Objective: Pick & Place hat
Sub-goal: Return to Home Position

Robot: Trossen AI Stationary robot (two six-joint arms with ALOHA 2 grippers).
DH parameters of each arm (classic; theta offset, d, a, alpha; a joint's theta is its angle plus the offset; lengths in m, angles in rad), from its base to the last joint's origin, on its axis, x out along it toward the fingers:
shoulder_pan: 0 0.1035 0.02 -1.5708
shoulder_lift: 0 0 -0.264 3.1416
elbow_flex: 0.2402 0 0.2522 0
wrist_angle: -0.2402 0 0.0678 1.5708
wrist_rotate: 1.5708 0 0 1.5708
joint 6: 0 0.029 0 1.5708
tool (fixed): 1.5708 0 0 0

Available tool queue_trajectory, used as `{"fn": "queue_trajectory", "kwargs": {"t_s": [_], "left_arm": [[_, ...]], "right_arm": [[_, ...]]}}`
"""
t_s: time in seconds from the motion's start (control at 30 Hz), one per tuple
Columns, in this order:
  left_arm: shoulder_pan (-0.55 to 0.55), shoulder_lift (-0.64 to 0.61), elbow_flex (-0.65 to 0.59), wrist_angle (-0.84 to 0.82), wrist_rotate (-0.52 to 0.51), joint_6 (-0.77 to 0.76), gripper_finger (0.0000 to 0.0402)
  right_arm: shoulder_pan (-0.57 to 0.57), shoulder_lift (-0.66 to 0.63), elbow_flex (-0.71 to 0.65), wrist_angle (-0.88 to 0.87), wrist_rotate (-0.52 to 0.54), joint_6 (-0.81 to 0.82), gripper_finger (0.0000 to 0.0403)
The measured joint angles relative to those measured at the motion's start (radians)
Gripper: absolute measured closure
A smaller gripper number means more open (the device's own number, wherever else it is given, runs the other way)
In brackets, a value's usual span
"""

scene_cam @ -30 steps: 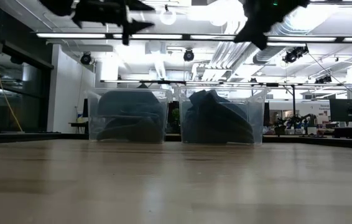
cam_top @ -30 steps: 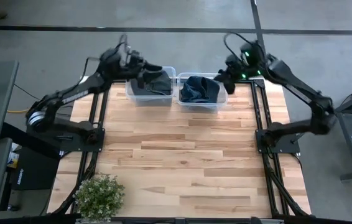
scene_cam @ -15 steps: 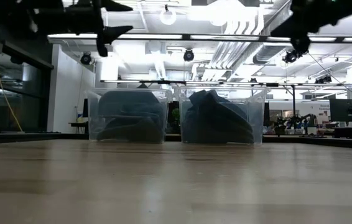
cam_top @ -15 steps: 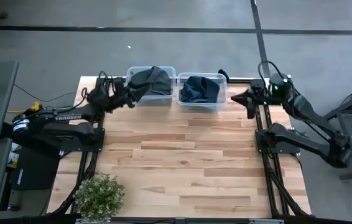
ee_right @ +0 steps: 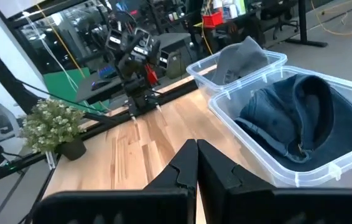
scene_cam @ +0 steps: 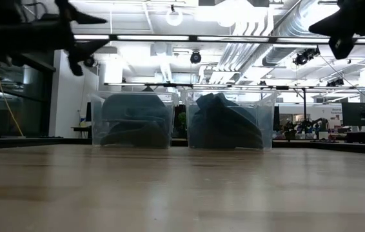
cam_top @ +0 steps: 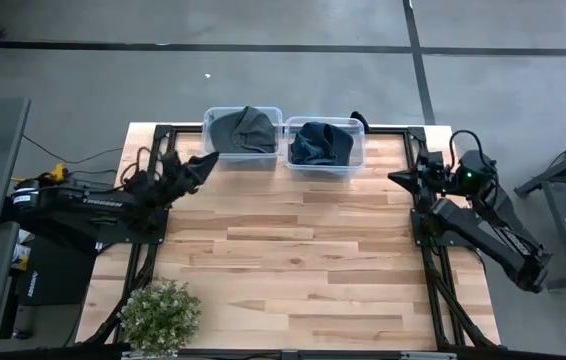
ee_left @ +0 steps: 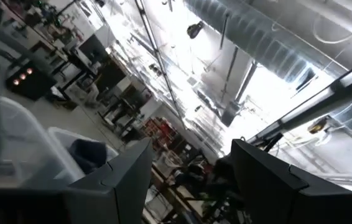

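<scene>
both arms have pulled back from the clear bins [cam_top: 284,140] at upper centre; left gripper [cam_top: 203,166] spread and empty; right gripper [cam_top: 395,178] closed on nothing; caps [cam_top: 321,142] binned, job seems done

Left arm stretched low on its own side, left gripper [cam_top: 201,168] angled upward, fingers spread apart. Right arm folded on its own side, right gripper [cam_top: 395,177] pointing inward, fingers pressed together.

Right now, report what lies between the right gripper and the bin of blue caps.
Only bare wooden tabletop separates the right gripper from the right transparent bin; the high view shows it.
</scene>
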Motion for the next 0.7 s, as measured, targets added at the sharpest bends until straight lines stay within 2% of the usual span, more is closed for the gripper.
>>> {"fn": "queue_trajectory", "kwargs": {"t_s": [0.13, 0.37, 0.7], "left_arm": [[-0.019, -0.104, -0.062, 0.038, -0.025, 0.036, 0.0184], [-0.025, -0.299, -0.067, -0.06, 0.016, 0.133, 0.0184], [-0.025, -0.667, -0.068, -0.484, -0.025, 0.127, 0.0184]], "right_arm": [[0.0, -0.021, 0.0, -0.019, -0.02, -0.006, 0.0403], [0.0, -0.02, 0.0, -0.058, -0.058, -0.062, 0.0403], [0.0, -0.047, 0.0, -0.058, -0.072, -0.085, 0.0403]]}}
